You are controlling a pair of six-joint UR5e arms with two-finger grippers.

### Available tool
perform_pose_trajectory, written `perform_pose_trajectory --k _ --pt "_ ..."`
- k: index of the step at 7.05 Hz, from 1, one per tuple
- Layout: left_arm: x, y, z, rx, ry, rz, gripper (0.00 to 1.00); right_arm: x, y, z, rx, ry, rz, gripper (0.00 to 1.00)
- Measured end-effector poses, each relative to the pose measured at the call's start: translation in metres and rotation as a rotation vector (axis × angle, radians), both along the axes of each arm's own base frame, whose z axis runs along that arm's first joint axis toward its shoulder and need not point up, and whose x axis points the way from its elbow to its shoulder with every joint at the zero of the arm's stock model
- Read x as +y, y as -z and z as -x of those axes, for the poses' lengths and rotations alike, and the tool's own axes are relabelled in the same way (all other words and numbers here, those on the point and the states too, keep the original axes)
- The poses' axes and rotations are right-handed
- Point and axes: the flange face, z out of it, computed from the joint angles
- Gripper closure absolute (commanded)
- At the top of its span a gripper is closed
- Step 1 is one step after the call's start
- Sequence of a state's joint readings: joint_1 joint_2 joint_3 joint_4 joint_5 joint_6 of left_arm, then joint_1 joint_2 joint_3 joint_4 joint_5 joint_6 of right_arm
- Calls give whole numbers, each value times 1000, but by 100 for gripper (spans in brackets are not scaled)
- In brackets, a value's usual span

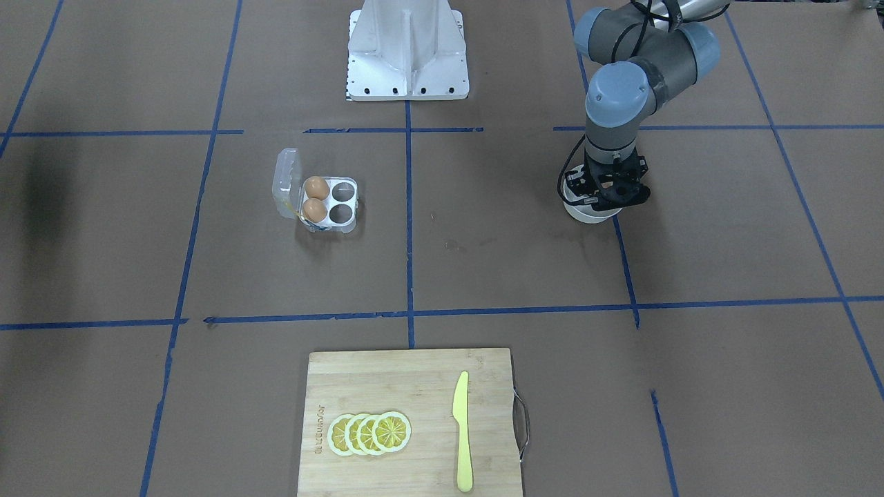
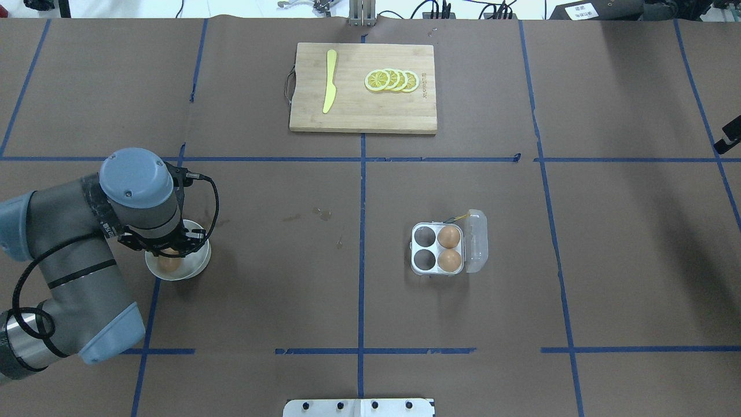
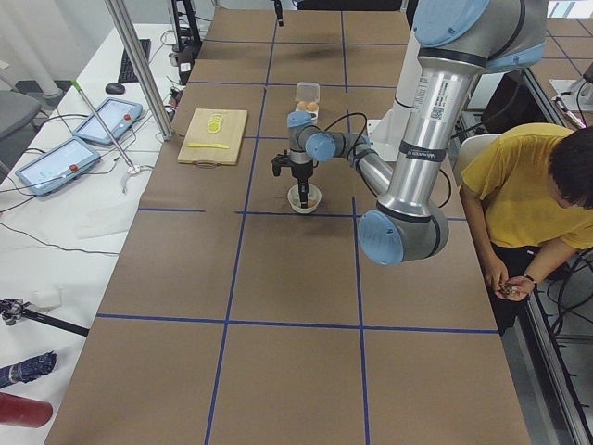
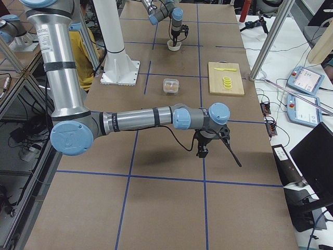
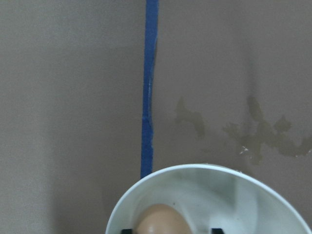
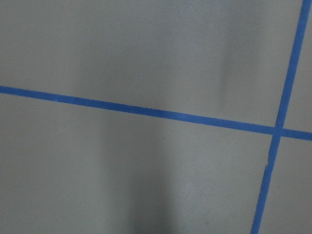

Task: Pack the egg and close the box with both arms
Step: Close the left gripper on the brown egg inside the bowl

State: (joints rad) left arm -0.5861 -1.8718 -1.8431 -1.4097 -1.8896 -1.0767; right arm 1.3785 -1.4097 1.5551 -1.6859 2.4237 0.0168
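An orange-brown egg [image 2: 169, 263] lies in a round white bowl [image 2: 198, 263] on the robot's left side of the table. My left gripper [image 2: 167, 252] points straight down into the bowl. In the left wrist view its two black fingertips [image 5: 126, 230] stand apart on either side of the egg [image 5: 163, 219], with gaps between them and the shell. The clear box [image 2: 421, 270] sits right of centre, its lid [image 2: 476, 240] open, with two brown eggs [image 2: 449, 249] in the cells next to the lid and two cells empty. My right gripper [image 4: 202, 152] hangs over bare table far from the box; I cannot tell its state.
A wooden cutting board [image 2: 359, 113] with a yellow knife [image 2: 329, 81] and lemon slices [image 2: 392, 80] lies at the far middle. Blue tape lines cross the brown table. A person in yellow [image 3: 519, 195] stands beside the robot base.
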Motion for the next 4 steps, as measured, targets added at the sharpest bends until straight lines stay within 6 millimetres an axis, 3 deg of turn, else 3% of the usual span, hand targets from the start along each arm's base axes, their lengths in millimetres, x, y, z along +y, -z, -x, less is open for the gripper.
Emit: perform_pose_trajectory --k 2,4 --pt "3 0 -2 -18 -5 13 100 0 0 3 0 6 1 0" --pt "0 28 4 5 8 1 100 0 0 5 -3 8 1 0"
